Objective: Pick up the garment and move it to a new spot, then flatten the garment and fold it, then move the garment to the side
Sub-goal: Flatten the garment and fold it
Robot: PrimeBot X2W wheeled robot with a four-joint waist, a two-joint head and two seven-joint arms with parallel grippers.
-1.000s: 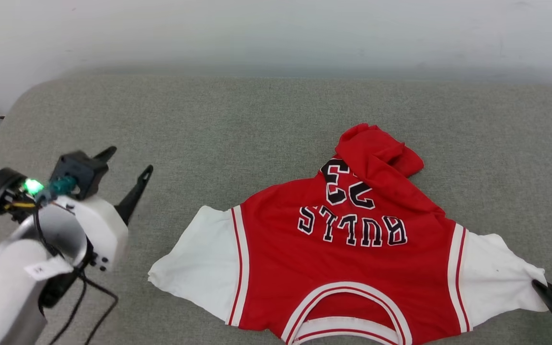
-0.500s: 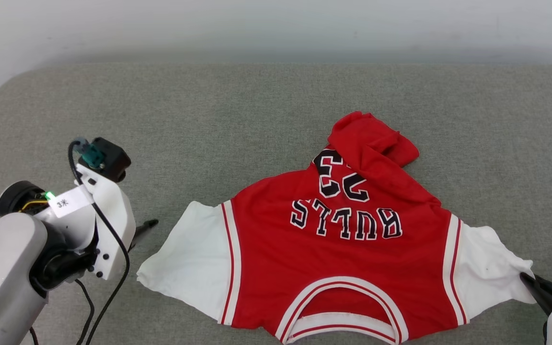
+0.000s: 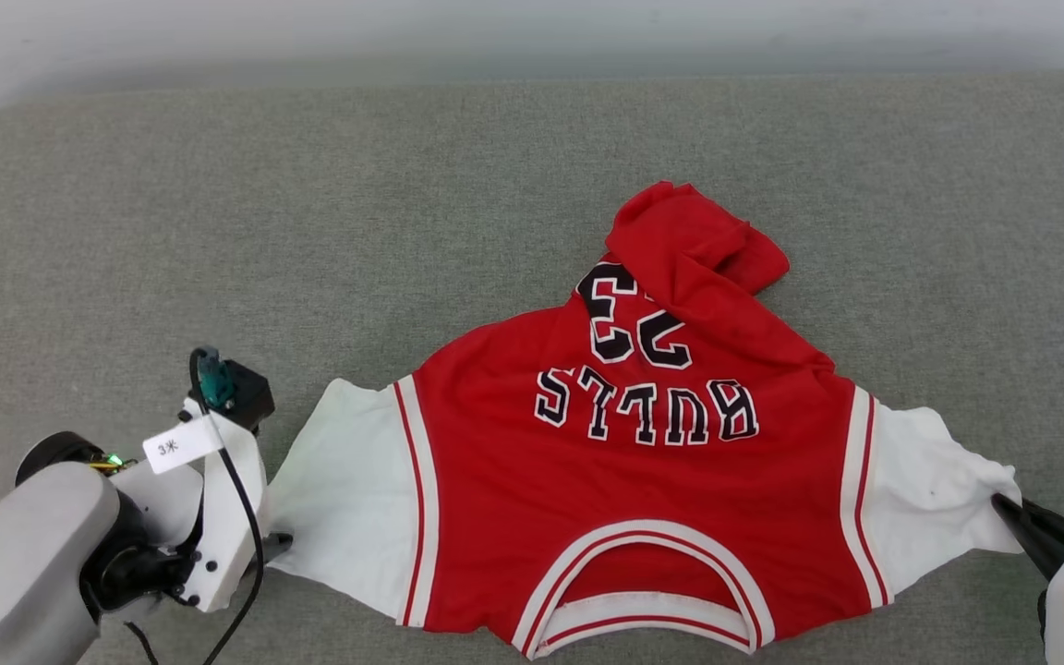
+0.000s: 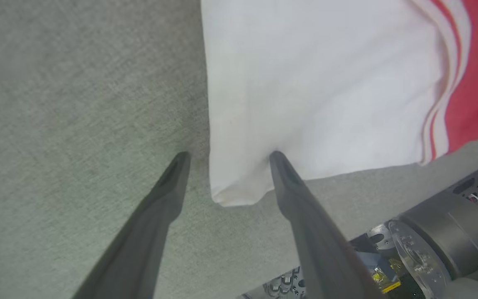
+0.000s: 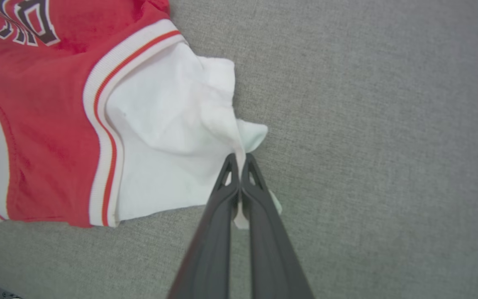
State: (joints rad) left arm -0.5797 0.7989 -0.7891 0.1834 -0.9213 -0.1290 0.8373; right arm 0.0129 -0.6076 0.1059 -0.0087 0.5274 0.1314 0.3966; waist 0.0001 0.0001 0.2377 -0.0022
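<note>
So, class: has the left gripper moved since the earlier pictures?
Yes: the left gripper has closed in on the garment, open around its white sleeve corner.

A grey-green, fabric-covered surface [image 3: 218, 212] with a fine woven texture spans the head view from side to side. Its far edge runs along the top, curving down at the upper left corner. Beyond it lies a pale, blurred wall [image 3: 532, 28].

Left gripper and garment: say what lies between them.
Nothing: in the left wrist view the open left gripper straddles a white sleeve corner of the garment, one finger over the grey cushion, one over the sleeve.
</note>
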